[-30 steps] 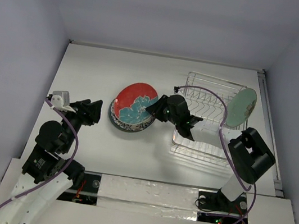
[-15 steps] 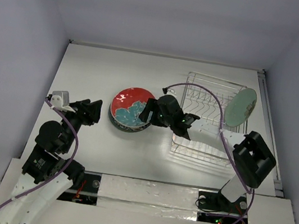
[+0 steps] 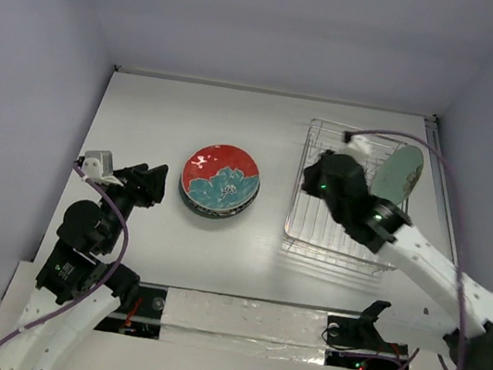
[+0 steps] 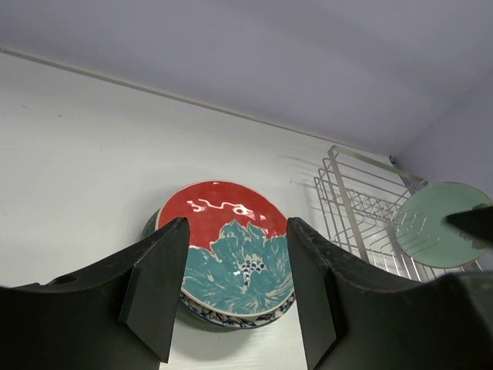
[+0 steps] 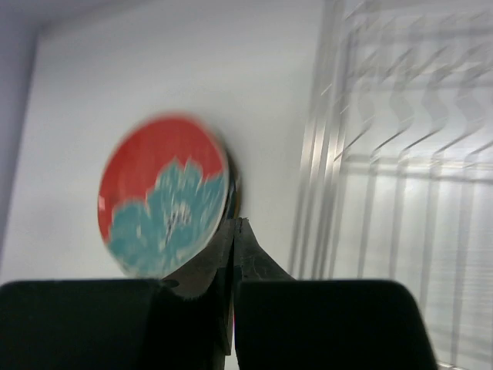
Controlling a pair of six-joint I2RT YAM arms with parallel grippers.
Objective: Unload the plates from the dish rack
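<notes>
The red plate with blue flowers (image 3: 220, 177) lies flat on top of a stack of plates at the table's middle; it also shows in the left wrist view (image 4: 219, 231) and the right wrist view (image 5: 158, 196). A white plate with a blue floral rim (image 4: 231, 321) peeks out beneath it. The pale green plate (image 3: 398, 174) stands upright at the right end of the wire dish rack (image 3: 331, 245). My right gripper (image 3: 315, 175) hovers over the rack's left part, shut and empty (image 5: 235, 221). My left gripper (image 3: 159, 181) is open and empty, left of the stack (image 4: 235, 289).
The rack (image 4: 362, 220) stands at the right of the table, close to the right wall. The pale green plate (image 4: 439, 223) leans near that wall. White walls enclose the back and both sides.
My right gripper laid the red plate flat on the stack, let go, and drew back to the right over the rack, now shut. My left arm has not moved.
</notes>
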